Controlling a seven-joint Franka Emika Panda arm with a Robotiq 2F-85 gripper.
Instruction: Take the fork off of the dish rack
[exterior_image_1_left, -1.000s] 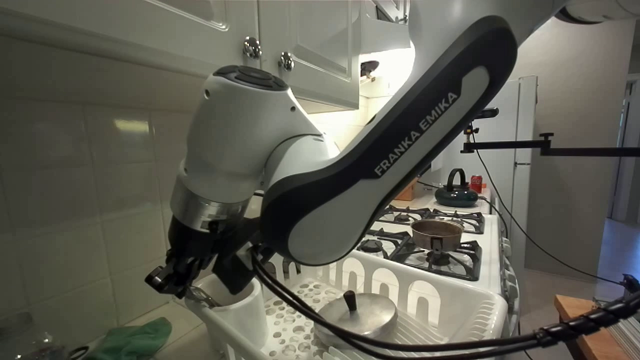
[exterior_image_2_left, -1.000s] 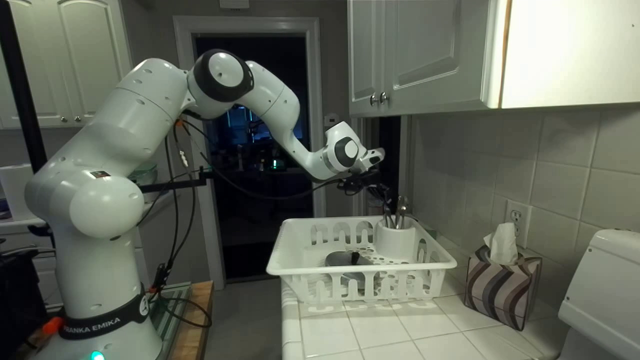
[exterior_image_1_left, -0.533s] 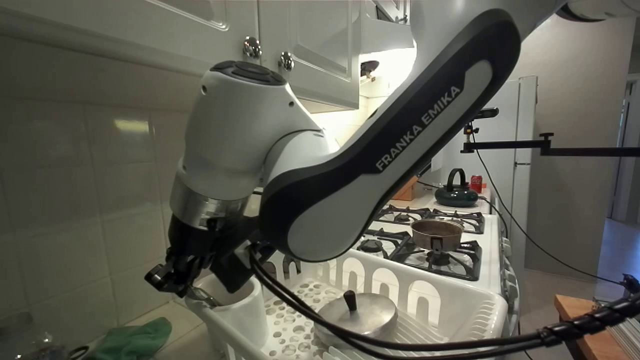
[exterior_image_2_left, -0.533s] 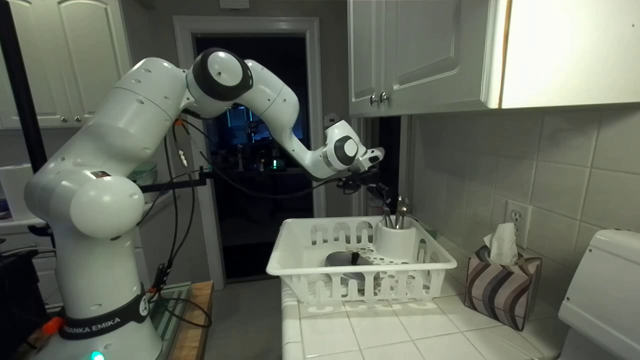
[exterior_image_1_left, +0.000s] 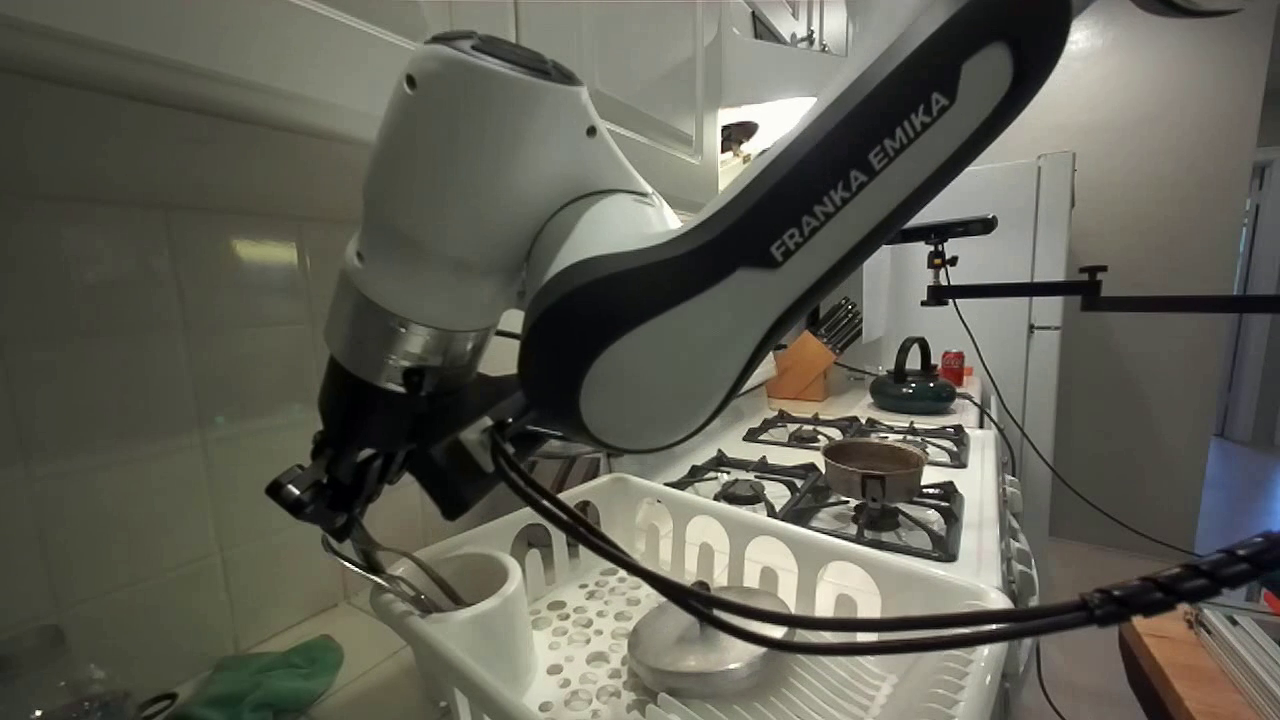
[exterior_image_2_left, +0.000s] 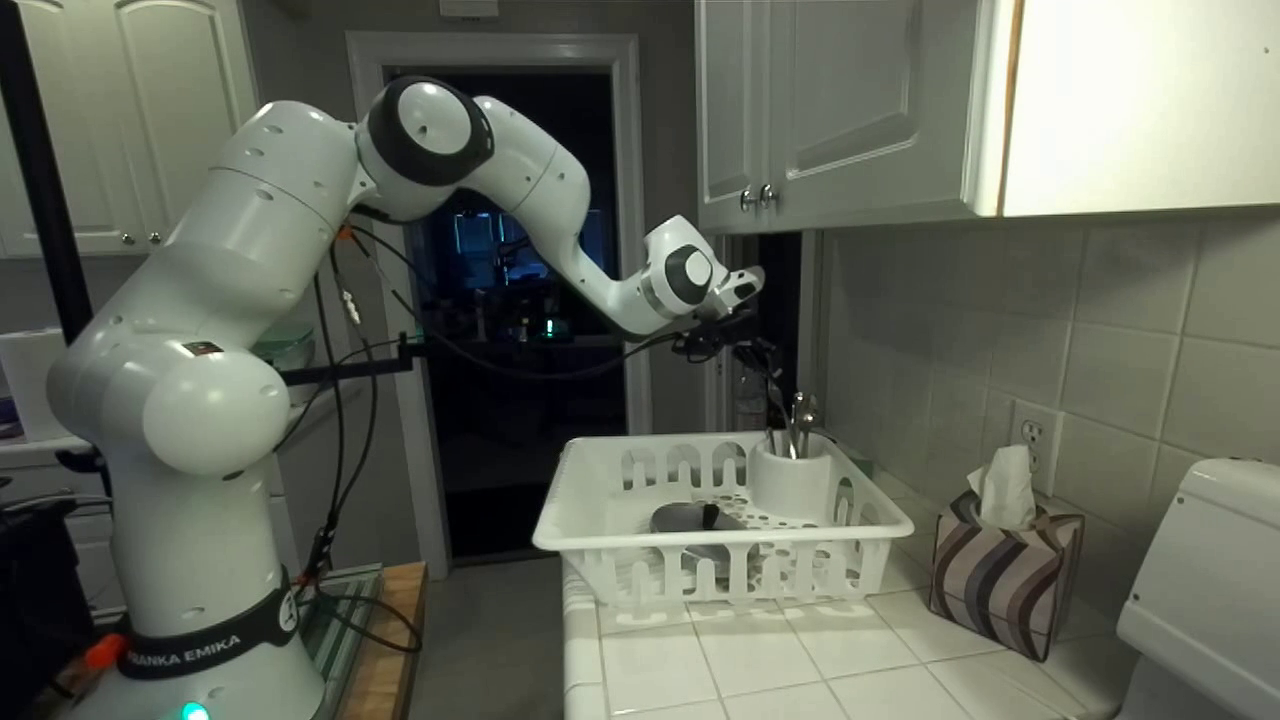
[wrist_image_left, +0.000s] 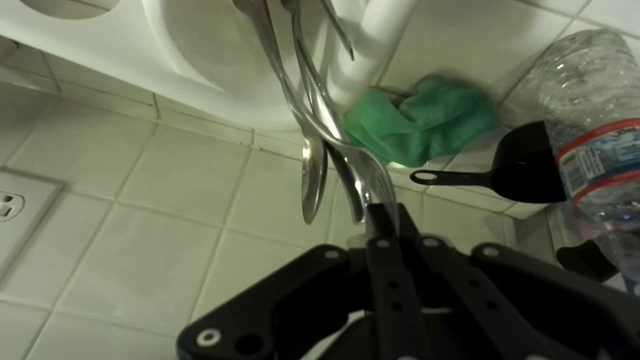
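Note:
My gripper (wrist_image_left: 395, 212) is shut on the tined end of a silver fork (wrist_image_left: 367, 162) in the wrist view. The fork's handle runs down toward the white round utensil cup (exterior_image_1_left: 500, 625), and its lower end is in or over the cup. A spoon (wrist_image_left: 313, 180) and another metal utensil lie close against the fork. In an exterior view my gripper (exterior_image_1_left: 340, 525) is above the cup's rim. In an exterior view the gripper (exterior_image_2_left: 762, 362) is dark and small over the cup (exterior_image_2_left: 788, 485), at a corner of the white dish rack (exterior_image_2_left: 720, 540).
A metal pot lid (exterior_image_1_left: 710, 645) lies in the rack. A green cloth (wrist_image_left: 425, 122), a black measuring cup (wrist_image_left: 527, 165) and a plastic bottle (wrist_image_left: 600, 150) are beside the rack near the wall. A tissue box (exterior_image_2_left: 1005, 575) stands on the counter. Cabinets (exterior_image_2_left: 850, 110) hang above.
The arm and gripper have risen, mostly in the last half second. The fork has been drawn upward with the gripper, and more of it shows above the cup. The rack has not moved.

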